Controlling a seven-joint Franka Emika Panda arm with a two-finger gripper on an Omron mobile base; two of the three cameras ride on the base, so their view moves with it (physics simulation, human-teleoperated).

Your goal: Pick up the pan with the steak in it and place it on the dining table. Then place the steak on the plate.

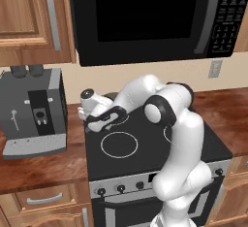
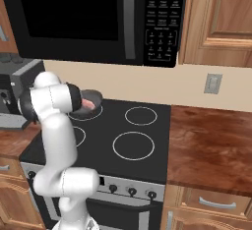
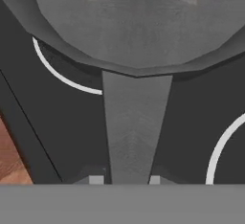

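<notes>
1. We see the small round dark grey pan on the rear left burner of the black glass stovetop, its bowl over the white burner ring.
2. In the hand view the pan's short straight handle runs from the bowl straight toward the camera, so the pan's long axis lines up with the hand. The handle passes between the two light grey fingertips at the bottom of that view.
3. Our end effector is open around the handle, one tip beside each flank, so it does not yet pinch the pan by its handle.
4. From the right base view we make out the pinkish-red steak lying flat inside the pan, mostly behind the white arm; we cannot tell which way it points.
5. In the left base view the hand sits low over the stove's left side, with the grey coffee machine on the reddish-brown wooden countertop just beside the stove, and the black microwave above.
</notes>
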